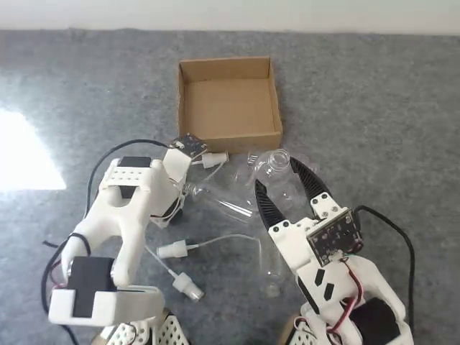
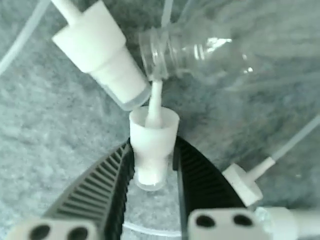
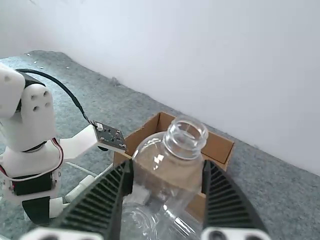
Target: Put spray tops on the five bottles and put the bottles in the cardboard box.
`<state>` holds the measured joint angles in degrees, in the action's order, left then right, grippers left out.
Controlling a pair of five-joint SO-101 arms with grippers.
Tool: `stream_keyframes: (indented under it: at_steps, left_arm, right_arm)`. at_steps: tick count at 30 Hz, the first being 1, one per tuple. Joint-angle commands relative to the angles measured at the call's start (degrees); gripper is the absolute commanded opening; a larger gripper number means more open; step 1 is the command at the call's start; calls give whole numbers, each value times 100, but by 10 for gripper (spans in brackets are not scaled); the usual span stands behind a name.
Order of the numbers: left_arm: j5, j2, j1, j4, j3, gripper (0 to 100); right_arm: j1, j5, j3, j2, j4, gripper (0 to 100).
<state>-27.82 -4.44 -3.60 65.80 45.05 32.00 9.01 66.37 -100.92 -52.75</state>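
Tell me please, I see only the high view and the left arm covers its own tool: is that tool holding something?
Observer: Yes. In the left wrist view the left tool is shut on a spray top, gripped by its cap.
Operator: Where does its tube point?
Observer: Toward the open neck of a clear bottle lying on the table. The white stem is at the rim; the tube runs on past the neck to its far side.
Operator: Is the right tool truly gripping its bottle?
Observer: Yes. The right wrist view shows the right tool with a finger on each side of a second bottle, below its shoulder. The open neck faces up.
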Motion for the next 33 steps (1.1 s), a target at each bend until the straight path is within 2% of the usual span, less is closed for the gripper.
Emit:
stream_keyframes:
  at_steps: [1,4,19,23,27,30,33]
  left_arm:
    - [-193,-26,-18,448,-330,12]
    - [-448,-237,-53,888,-382,11]
    - [-598,-2752,-114,2637,-347,12]
    - [-756,-2945,-782,2690,-391,12]
    - [-695,-2971,-1837,2207,-400,12]
    - [-185,-2936,-2541,1767,-365,12]
    - [519,-2936,-2848,1565,-365,12]
  right_arm:
    - [-84,-53,-44,4,145,102]
    - [-84,-53,-44,4,145,102]
    - [-84,-44,-44,13,145,102]
    - [-84,-44,-44,13,145,102]
    - [-84,-44,-44,4,145,102]
    - [-84,-44,-44,4,145,102]
    - [-84,-44,-44,13,145,102]
